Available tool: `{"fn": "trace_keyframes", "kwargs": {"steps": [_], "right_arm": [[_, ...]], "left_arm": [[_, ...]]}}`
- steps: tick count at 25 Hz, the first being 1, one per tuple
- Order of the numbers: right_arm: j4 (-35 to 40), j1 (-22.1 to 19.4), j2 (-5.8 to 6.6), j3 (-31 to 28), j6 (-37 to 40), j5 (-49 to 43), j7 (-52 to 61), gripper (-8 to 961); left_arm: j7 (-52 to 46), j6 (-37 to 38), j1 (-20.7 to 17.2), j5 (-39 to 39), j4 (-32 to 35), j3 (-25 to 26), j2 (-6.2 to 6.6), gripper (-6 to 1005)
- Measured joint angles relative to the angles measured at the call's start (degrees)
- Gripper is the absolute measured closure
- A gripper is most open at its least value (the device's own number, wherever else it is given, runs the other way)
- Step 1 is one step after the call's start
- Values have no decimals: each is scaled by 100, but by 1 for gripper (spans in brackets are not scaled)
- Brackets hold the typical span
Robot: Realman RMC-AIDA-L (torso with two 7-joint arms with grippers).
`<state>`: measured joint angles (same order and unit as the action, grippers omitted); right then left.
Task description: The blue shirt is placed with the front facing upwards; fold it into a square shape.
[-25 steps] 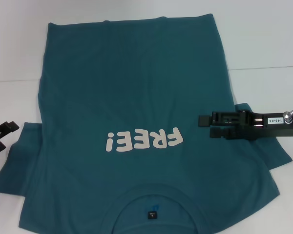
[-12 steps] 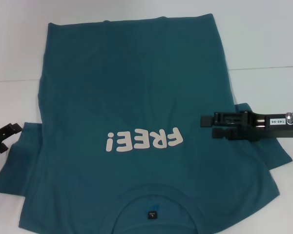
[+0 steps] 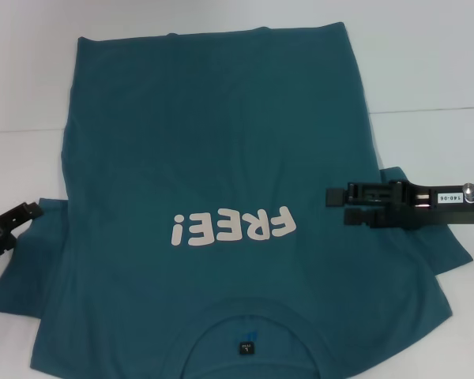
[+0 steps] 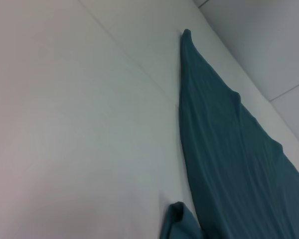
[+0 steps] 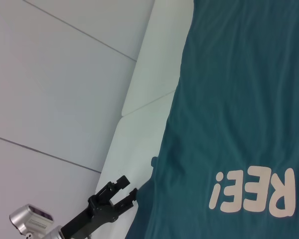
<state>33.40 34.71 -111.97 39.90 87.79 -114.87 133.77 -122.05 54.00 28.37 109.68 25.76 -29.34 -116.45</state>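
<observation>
The blue shirt (image 3: 213, 181), a large teal cotton T-shirt with white "FREE!" lettering, lies flat and face up on the white desk (image 3: 426, 63), collar nearest the robot, long axis running away toward the far hem. The right gripper (image 3: 336, 205), jaws wide open and holding nothing, hovers over the right sleeve; the left gripper (image 3: 24, 215), wide open too, sits at the left sleeve's edge.

Bright, even overhead light, soft shadows, white table (image 3: 426, 55) slightly washed out, left wrist view perhaps blurred.
</observation>
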Motion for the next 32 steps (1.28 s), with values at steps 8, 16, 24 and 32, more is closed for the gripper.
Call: {"fn": "trace_keyframes", "kwargs": {"steps": [8,16,24,32], "right_arm": [[0,-10,4,0,1,6,0,38],[0,-35,21,-68,1,9,0,38],[0,-74,43,-131,25,9,0,38],[0,-104,53,-199,42,8,0,38]], "left_arm": [[-4,18,2,0,-9,-86,0,127],[-8,51,3,0,-60,-84,0,126],[-28,124,3,0,-59,-121,9,230],[-238,-5,37,0,-69,-525,69,475]]}}
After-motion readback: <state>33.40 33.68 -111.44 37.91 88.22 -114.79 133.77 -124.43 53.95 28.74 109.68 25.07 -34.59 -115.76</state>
